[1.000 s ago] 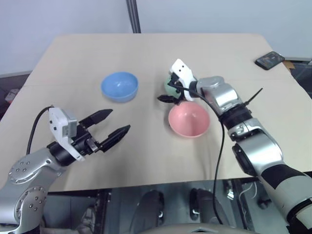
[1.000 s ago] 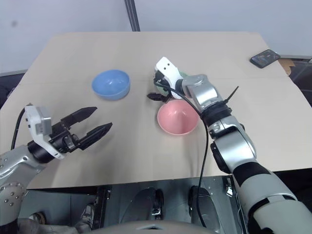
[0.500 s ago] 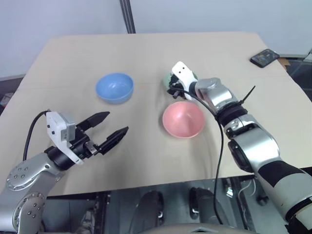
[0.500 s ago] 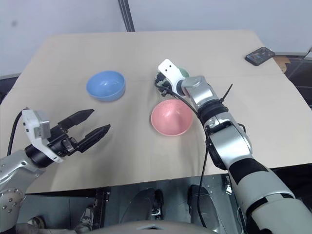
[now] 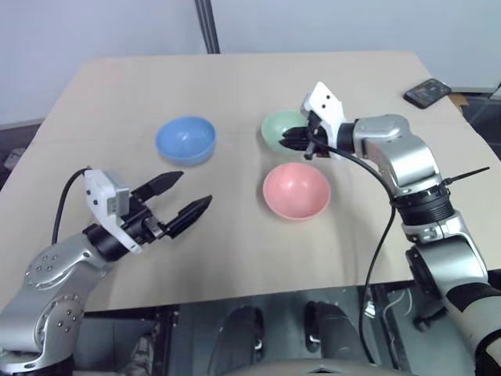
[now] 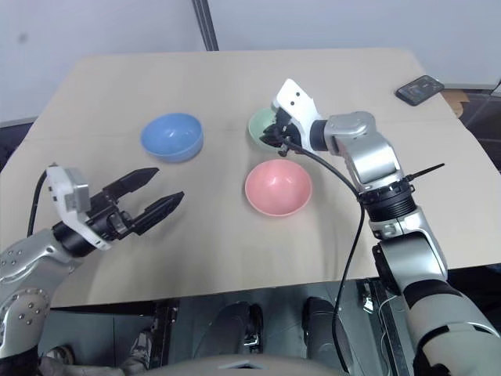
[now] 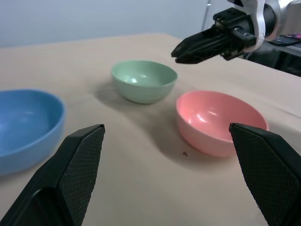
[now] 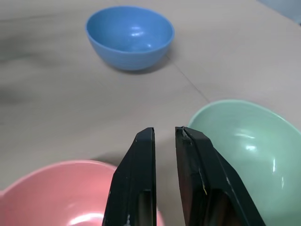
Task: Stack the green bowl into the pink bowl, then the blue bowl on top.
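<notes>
Beige table (image 5: 235,86): phone (image 5: 428,93) at far right edge. Right gripper (image 5: 291,142), nearly closed and empty, hovers above green bowl (image 5: 280,129); left gripper (image 5: 186,196) spread wide.

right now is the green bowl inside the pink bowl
No, the green bowl sits on the table beside the pink bowl, apart from it.

A plain beige counter (image 5: 235,86) fills the scene. A dark phone (image 5: 427,92) lies flat near its far right corner. Behind the far edge, a dark pole (image 5: 207,27) rises against a pale wall (image 5: 102,31).
</notes>
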Tool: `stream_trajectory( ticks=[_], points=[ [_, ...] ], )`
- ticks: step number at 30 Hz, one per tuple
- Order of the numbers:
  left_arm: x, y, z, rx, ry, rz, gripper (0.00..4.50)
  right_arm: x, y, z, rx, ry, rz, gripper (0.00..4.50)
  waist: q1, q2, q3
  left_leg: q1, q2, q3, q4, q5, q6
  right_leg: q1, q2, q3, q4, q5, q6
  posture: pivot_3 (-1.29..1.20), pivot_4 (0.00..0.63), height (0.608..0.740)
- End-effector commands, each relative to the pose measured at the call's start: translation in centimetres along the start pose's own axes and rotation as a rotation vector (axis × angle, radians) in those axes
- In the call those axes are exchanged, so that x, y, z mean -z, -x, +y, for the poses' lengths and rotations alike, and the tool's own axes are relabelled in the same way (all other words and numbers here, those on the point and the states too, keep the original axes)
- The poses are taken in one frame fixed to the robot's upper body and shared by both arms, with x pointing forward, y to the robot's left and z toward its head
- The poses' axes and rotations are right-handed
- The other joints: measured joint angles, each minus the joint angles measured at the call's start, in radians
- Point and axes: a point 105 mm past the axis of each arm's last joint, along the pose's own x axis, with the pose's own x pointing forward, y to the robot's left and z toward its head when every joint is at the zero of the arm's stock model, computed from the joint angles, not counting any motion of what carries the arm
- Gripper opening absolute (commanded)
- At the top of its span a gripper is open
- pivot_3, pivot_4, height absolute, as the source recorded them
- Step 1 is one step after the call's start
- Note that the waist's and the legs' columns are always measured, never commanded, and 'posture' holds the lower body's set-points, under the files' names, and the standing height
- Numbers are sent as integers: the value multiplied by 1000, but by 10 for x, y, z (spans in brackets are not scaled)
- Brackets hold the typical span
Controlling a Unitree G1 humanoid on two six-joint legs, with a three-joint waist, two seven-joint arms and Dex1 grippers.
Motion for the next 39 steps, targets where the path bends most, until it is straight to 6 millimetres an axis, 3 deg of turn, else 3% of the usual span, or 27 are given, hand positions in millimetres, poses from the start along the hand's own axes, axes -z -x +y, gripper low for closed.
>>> stream_trajectory(
  ticks=[1, 3, 12, 15, 20, 21, 25, 30, 32, 35, 39],
  points=[
    [-7, -3, 0, 16, -28, -30, 4500, -7, -12, -9, 93, 49, -10, 2496, -5, 0, 0, 0, 0, 0, 0, 0, 0, 0, 0, 0, 0, 0, 0, 0, 150, 740],
    [-8, -2, 0, 15, -29, -30, 4500, 2, -21, -15, 123, 37, 16, 3439, -5, 0, 0, -1, 0, 0, 0, 0, 0, -1, 0, 0, 1, 0, 0, 0, 150, 740],
    [-6, 8, -7, -24, -22, -24, 4500, 27, -55, -26, 161, -40, 86, 3439, -9, 0, 0, -2, 0, 2, 0, 0, 0, -3, 0, 2, 0, 0, 0, 0, 150, 740],
    [-6, 12, -7, -41, -23, -21, 4500, 30, -60, -25, 149, -33, 99, 2689, -7, 0, 0, -2, 0, 2, 0, 0, 0, -3, 0, 2, 0, 0, 0, 0, 150, 740],
    [-6, 14, -9, -54, -21, -21, 4500, 28, -62, -27, 145, -22, 90, 360, -8, 0, 0, -2, 0, 1, 0, 0, 0, -3, 0, 2, 0, 0, 0, 0, 150, 740],
    [-6, 14, -9, -56, -20, -22, 4500, 26, -62, -28, 146, -19, 85, 82, -9, 0, 0, -2, 0, 1, 0, 0, 0, -3, 0, 2, 1, 0, 0, 0, 150, 740],
    [-6, 14, -10, -60, -19, -24, 4500, 12, -59, -31, 150, 20, 46, 82, -8, 0, 0, -2, 0, 1, 0, 0, 0, -3, -1, 2, 1, 0, 0, 0, 150, 740],
    [-7, 10, -9, -51, -20, -32, 4500, -21, -30, -31, 93, 93, -85, 82, -4, 1, 2, -3, 0, 1, 0, 0, 0, -4, -1, 2, 1, 0, 0, 0, 150, 740],
    [-6, 6, -8, -39, -23, -33, 4500, -30, 1, -14, -2, 123, -159, 82, 6, 0, 1, -4, 0, 0, -1, 0, 0, -4, -1, 1, 0, 0, 0, 0, 150, 740],
    [-5, 1, -4, -24, -24, -35, 4500, -25, 39, 15, -99, 181, -175, 82, 22, 0, 1, -4, -1, -2, -1, 0, 0, -2, -1, -1, -3, 0, 0, 0, 150, 740],
    [-4, -8, -1, 13, -22, -38, 4500, -6, 67, 53, -177, 188, -134, 82, 23, 0, 1, -4, -1, -1, -1, 0, 0, -2, -1, -1, -3, 0, 0, 0, 150, 740]
  ],
)
